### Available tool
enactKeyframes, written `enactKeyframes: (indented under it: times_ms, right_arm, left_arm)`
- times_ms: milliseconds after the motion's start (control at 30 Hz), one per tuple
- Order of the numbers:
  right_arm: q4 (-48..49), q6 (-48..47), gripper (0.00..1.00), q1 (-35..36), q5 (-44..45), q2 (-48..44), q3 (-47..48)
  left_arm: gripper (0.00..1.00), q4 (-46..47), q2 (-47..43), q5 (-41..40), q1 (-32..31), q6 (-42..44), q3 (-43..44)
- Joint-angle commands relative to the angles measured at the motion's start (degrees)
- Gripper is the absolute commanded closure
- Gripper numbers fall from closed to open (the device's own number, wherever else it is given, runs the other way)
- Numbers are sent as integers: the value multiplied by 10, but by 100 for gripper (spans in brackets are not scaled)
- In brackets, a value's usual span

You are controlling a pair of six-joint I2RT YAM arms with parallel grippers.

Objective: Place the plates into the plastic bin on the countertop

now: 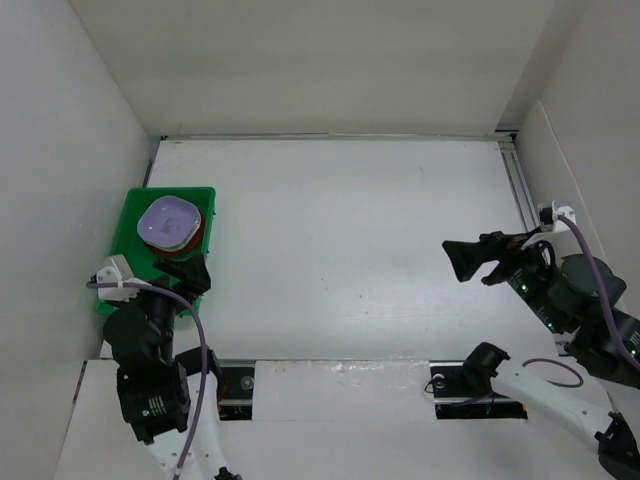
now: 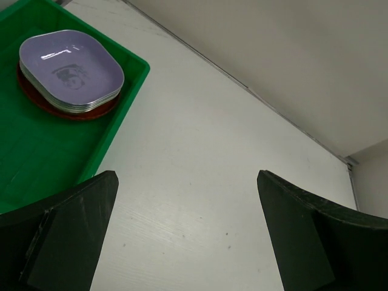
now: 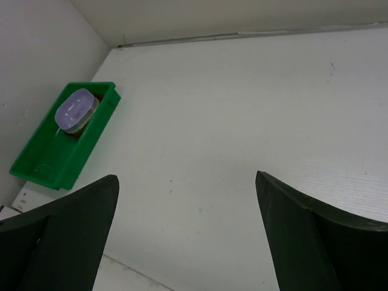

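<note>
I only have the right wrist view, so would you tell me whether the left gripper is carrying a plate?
Observer: No, the left gripper is open wide and empty.
Operator: Thank you; where is it?
Observer: At the bin's near end, seen from above.
Operator: And what lies under the lilac dish?
Observer: Several dish rims, then a red-brown plate at the bottom.

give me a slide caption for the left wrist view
Open left gripper near the green bin, a lilac dish topping the stack inside
</note>
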Motion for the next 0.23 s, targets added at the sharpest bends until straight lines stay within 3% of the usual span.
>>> enactKeyframes:
  times_ms: [0, 200]
  right_arm:
    - [-53, -16, 0, 6, 13, 1, 29]
    - [-68, -10, 0, 6, 13, -4, 28]
  left_arm:
    - [0, -40, -13, -39, 0, -21, -24]
    - [0, -12, -11, -21, 0, -21, -19]
